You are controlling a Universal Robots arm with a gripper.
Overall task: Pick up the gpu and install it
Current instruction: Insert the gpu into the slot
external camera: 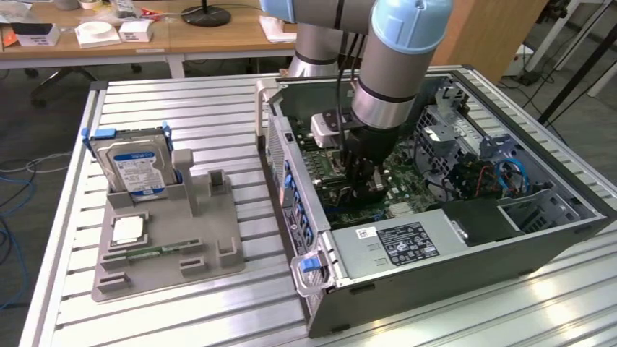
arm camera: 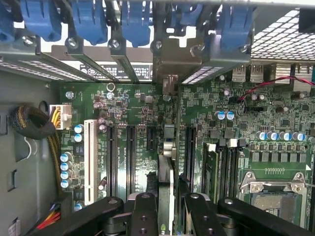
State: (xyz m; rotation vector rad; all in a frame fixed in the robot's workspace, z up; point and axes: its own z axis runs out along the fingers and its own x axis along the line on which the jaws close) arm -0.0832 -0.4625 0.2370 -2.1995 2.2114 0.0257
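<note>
The gpu (arm camera: 166, 187) is seen edge-on as a thin dark card, upright between my black fingers (arm camera: 142, 216). My gripper (arm camera: 168, 212) is shut on it. The card's silvery bracket end (arm camera: 168, 54) reaches the rear wall of the open computer case (external camera: 289, 155), among the blue slot latches (arm camera: 88, 19). The card stands over the green motherboard (arm camera: 123, 103), between two long black expansion slots (arm camera: 131, 157). I cannot tell whether its edge sits in a slot. In the exterior view, my gripper (external camera: 365, 189) is low inside the case, above the board.
A grey parts holder (external camera: 169, 249) on the slatted table holds a silver hard drive (external camera: 140, 165), a square chip (external camera: 127, 230) and a green memory stick (external camera: 147, 253). Inside the case are a power supply (external camera: 405, 242), a memory module (arm camera: 210, 172), an open processor socket (arm camera: 268, 189) and cables (arm camera: 29, 123).
</note>
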